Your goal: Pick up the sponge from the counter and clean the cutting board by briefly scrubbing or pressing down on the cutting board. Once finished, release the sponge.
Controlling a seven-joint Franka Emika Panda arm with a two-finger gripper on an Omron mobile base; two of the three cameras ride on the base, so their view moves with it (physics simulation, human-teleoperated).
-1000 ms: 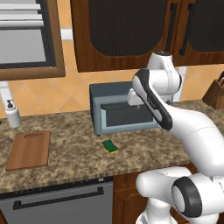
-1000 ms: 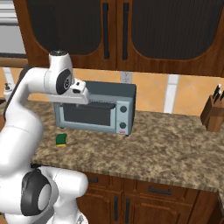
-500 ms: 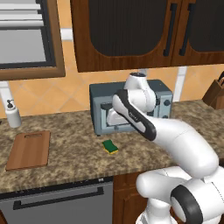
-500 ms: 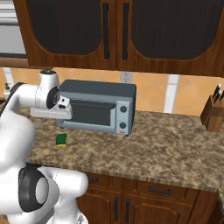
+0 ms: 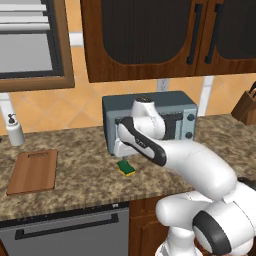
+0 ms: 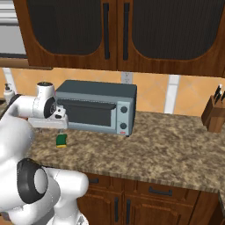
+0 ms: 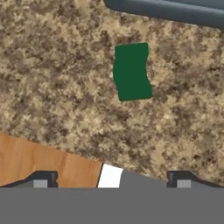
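On the counter [image 5: 75,175], the sponge [image 5: 126,167] lies flat just in front of the toaster oven [image 5: 150,120], near its left end, green face up with a yellow edge showing. From the right base view the sponge [image 6: 61,140] sits at about 7 o'clock from the oven [image 6: 96,107], close to it but not touching. The gripper [image 7: 111,177] hangs above the counter with nothing between its tips; they stand well apart, clearly released. Through the hand camera the sponge [image 7: 131,71] lies at 12 o'clock from the tips, well clear of them, with the oven's [image 7: 170,11] dark edge beyond it at the top.

The cutting board [image 5: 32,171] rests flat on the counter well to the sponge's 9 o'clock, its handle slot at the far short end. A soap bottle [image 5: 15,130] stands behind the board by the wall. A knife block [image 6: 215,114] stands at the counter's far right end.
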